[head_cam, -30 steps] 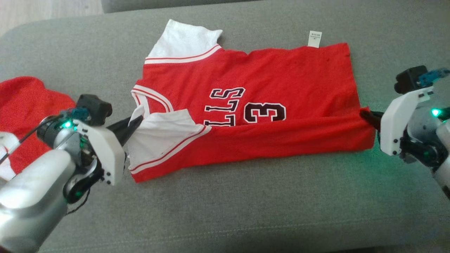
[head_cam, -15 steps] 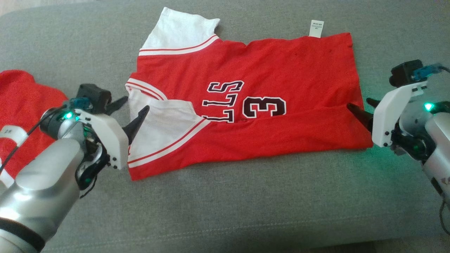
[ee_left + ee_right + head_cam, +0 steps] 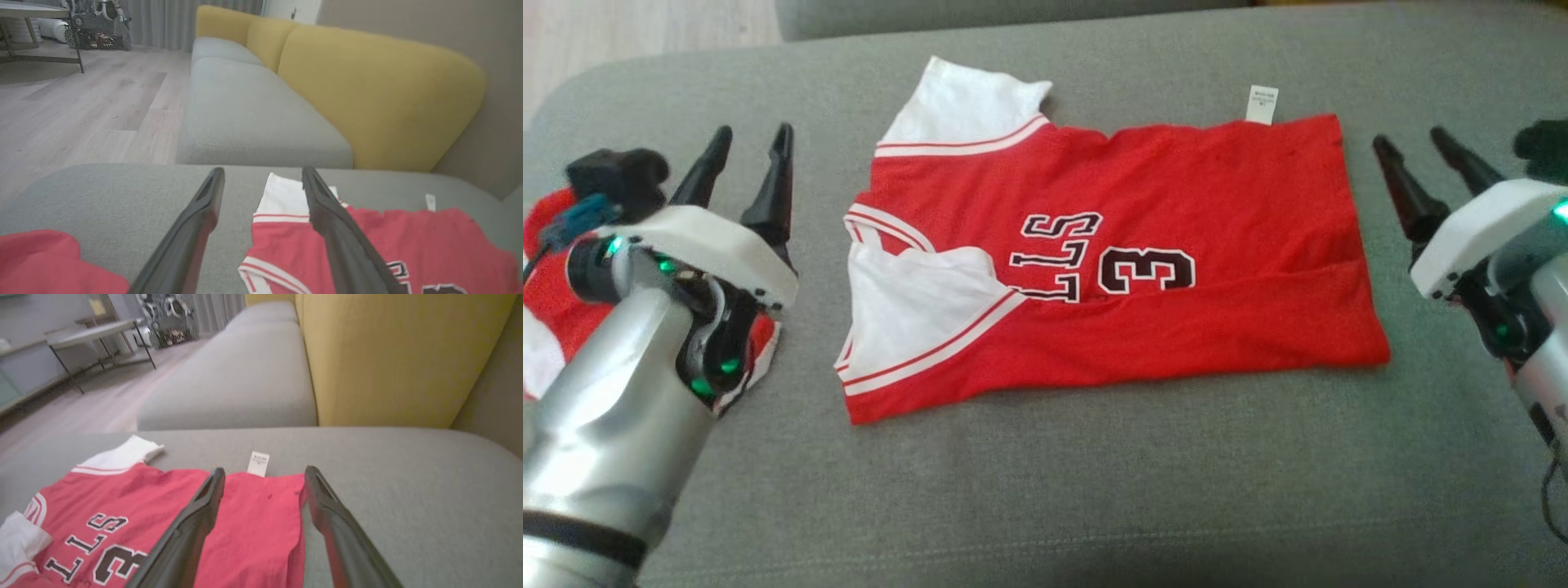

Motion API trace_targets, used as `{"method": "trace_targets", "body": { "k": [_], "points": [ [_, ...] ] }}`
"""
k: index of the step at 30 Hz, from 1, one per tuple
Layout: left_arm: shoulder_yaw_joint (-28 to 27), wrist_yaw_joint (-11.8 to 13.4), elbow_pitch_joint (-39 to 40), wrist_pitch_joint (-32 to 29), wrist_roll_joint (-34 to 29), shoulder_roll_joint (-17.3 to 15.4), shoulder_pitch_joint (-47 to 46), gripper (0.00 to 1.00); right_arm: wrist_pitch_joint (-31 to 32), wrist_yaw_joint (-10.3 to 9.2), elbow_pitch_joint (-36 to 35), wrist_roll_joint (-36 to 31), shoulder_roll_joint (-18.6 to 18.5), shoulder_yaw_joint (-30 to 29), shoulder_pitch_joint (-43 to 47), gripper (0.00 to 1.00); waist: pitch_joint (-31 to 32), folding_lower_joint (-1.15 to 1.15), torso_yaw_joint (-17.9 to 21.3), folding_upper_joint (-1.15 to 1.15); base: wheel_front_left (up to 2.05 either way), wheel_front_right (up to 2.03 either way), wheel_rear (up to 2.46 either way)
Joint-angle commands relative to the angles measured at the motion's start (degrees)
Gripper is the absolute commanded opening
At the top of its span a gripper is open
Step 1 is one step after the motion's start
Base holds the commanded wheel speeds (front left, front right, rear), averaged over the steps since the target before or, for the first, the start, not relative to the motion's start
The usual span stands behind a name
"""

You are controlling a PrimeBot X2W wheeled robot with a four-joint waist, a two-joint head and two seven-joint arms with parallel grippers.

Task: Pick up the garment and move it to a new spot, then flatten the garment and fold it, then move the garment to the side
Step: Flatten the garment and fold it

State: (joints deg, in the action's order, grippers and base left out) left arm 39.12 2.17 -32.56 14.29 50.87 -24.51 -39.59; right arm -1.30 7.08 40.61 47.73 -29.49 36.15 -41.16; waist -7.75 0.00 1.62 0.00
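A red jersey [image 3: 1176, 196] with white sleeves and black lettering lies flat on the grey cushion [image 3: 1045, 474], its near long edge folded over toward the middle. A white label [image 3: 1262, 104] sticks out at its far edge. My left gripper [image 3: 752, 140] is open and empty, off the jersey's left side with fingers pointing away. My right gripper [image 3: 1413, 140] is open and empty, just beyond the jersey's right edge. The left wrist view shows the jersey [image 3: 429, 241] past the open fingers [image 3: 192, 228]; the right wrist view shows it [image 3: 253, 514] beneath that arm's own fingers [image 3: 192, 522].
A second red and white garment [image 3: 547, 294] lies at the cushion's left edge, partly under my left arm. Another grey seat [image 3: 253, 118] and yellow backrests [image 3: 376, 94] stand beyond. Wooden floor [image 3: 81, 106] and a table [image 3: 94, 335] lie further off.
Both grippers let go of the jersey's folded edge, opened and drew back outward, turning to point away. The head camera has shifted slightly.
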Motion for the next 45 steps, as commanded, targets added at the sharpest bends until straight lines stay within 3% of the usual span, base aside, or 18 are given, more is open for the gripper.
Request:
{"method": "trace_targets", "body": {
  "k": [1, 6, 10, 14, 18, 26, 30, 38, 45],
  "points": [
    [-4.72, 0.56, 3.50, 0.66, -0.65, -1.25, -0.34, 1.00, -2.04, 0.41, -1.23, -0.51, -0.36, -0.91, 1.50, 1.00, 1.05, 0.00, -0.69, 0.00, 0.00, 0.00, 0.00],
    [-17.80, 0.39, 16.95, 0.69, -5.24, 4.47, 12.69, 1.00, -10.02, 0.41, -2.56, -1.93, 2.17, -5.41, 6.65, 1.00, 3.40, 0.00, -1.28, 0.00, 0.00, 0.00, 0.00],
    [-24.68, -0.40, 23.28, 0.70, -11.42, 10.12, 22.59, 1.00, -13.00, 0.41, -4.55, -5.75, 4.25, -10.17, 11.31, 1.00, 4.93, 0.00, -1.42, 0.00, 0.00, 0.00, 0.00],
    [-27.27, -3.42, 23.63, 0.70, -15.76, 15.09, 30.00, 1.00, -13.63, 0.41, -9.00, -12.74, 7.16, -16.97, 17.07, 1.00, 5.84, 0.00, -1.37, 0.00, 0.00, 0.00, 0.00],
    [-28.64, -5.23, 20.65, 0.70, -20.12, 17.40, 33.48, 1.00, -13.67, 0.41, -16.28, -21.03, 11.25, -23.47, 23.34, 1.00, 5.54, 0.00, -0.87, 0.00, 0.00, 0.00, 0.00],
    [-28.52, -5.87, 10.76, 0.71, -25.97, 18.71, 33.06, 1.00, -13.68, 0.41, -22.09, -27.58, 17.12, -28.69, 29.43, 1.00, 4.94, 0.00, 0.79, 0.00, 0.00, 0.00, 0.00],
    [-29.10, -4.00, 2.63, 0.71, -26.89, 18.91, 31.09, 1.00, -13.53, 0.41, -23.39, -28.96, 18.69, -29.40, 30.13, 1.00, 4.82, 0.00, 2.19, 0.00, 0.00, 0.00, 0.00],
    [-29.69, -3.36, -8.76, 0.71, -26.47, 19.27, 25.73, 1.00, -12.77, 0.41, -25.80, -29.91, 19.14, -30.22, 30.43, 1.00, 3.81, 0.00, 4.19, 0.00, 0.00, 0.00, 0.00],
    [-28.57, -4.66, -15.93, -0.60, -26.40, 19.26, 21.98, 1.00, -12.11, 0.41, -26.97, -31.73, 18.71, -29.57, 29.92, 1.00, 2.67, 0.00, 4.97, 0.00, 0.00, 0.00, 0.00]
  ]
}}
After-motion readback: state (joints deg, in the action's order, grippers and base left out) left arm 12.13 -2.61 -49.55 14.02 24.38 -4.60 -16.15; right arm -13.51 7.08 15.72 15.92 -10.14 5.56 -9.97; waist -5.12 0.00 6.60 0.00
